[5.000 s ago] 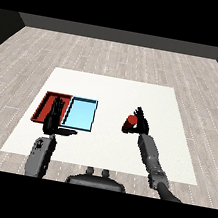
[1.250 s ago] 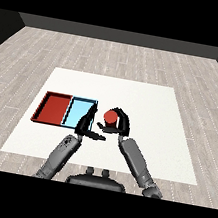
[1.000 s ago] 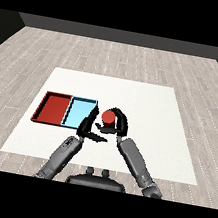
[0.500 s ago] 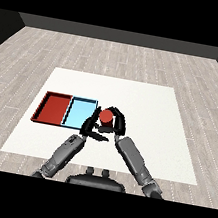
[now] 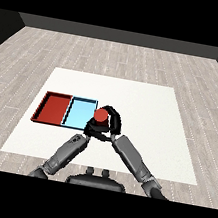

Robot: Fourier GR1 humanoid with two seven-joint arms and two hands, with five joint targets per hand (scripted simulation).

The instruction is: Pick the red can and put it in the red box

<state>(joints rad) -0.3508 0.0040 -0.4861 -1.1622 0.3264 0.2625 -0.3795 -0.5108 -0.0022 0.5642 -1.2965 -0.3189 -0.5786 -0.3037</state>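
While the right robot hand (image 5: 112, 124) curls round the red can (image 5: 100, 115), the left robot hand (image 5: 92, 128) meets it just right of the blue tray (image 5: 79, 113); red tray (image 5: 53, 108) lies farther left.

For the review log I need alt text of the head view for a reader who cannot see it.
Both robot hands meet around a red can just off the light blue tray's right edge: the right robot hand curls round it, and the left robot hand closes in beneath. The red tray lies to the left on the white table.
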